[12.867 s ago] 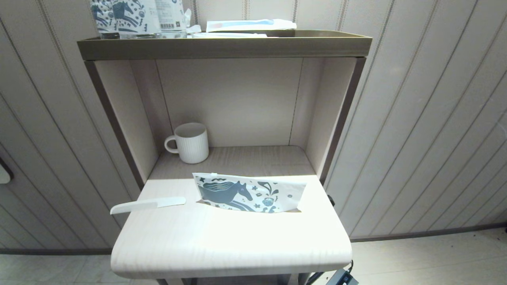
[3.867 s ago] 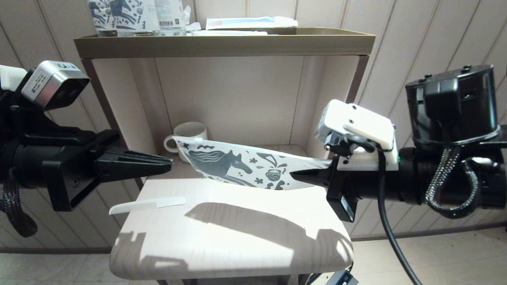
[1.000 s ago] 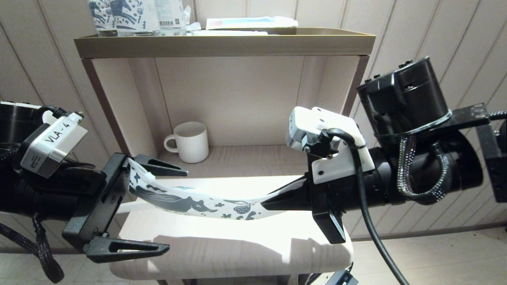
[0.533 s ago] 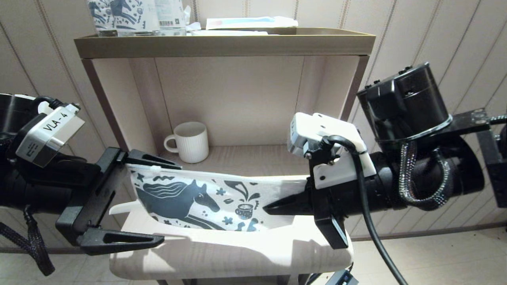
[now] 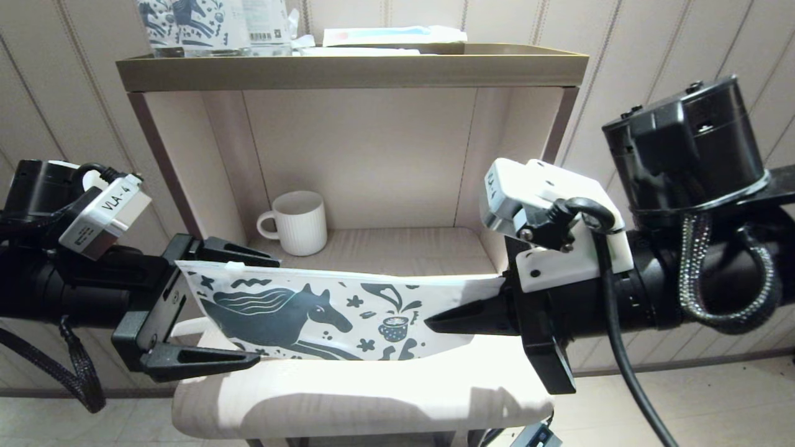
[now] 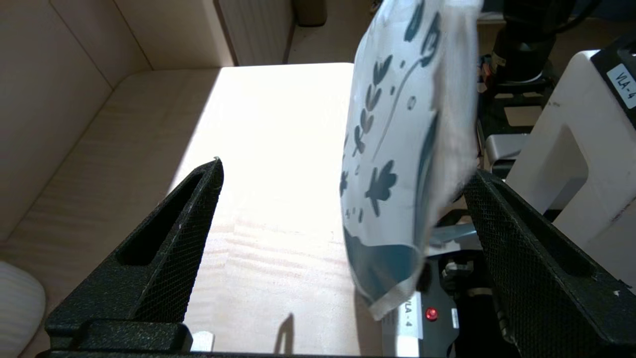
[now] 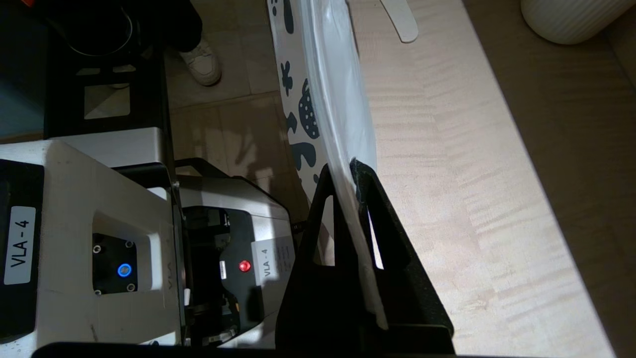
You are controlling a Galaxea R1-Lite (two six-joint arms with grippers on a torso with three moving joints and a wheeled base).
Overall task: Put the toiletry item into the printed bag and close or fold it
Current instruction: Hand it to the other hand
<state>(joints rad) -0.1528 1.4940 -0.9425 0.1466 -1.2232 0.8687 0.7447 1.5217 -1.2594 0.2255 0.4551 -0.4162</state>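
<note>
White printed bag (image 5: 323, 310) with dark teal horse, held stretched above the table (image 5: 372, 385), right end effector (image 5: 435, 323) pinching its right end, left end effector (image 5: 245, 307) spread wide around its left end, white toiletry item (image 7: 400, 20) flat near the table's left edge.

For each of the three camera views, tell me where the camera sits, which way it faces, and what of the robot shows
Head view: high, facing forward and down at the pale wooden shelf table; both arms show, the right gripper pinching the white horse-printed flat bag.
Left wrist view: behind the open left gripper, bag end between its fingers.
Right wrist view: behind the shut right gripper, along the bag's edge.
Shared: bag and table in all three.
</note>
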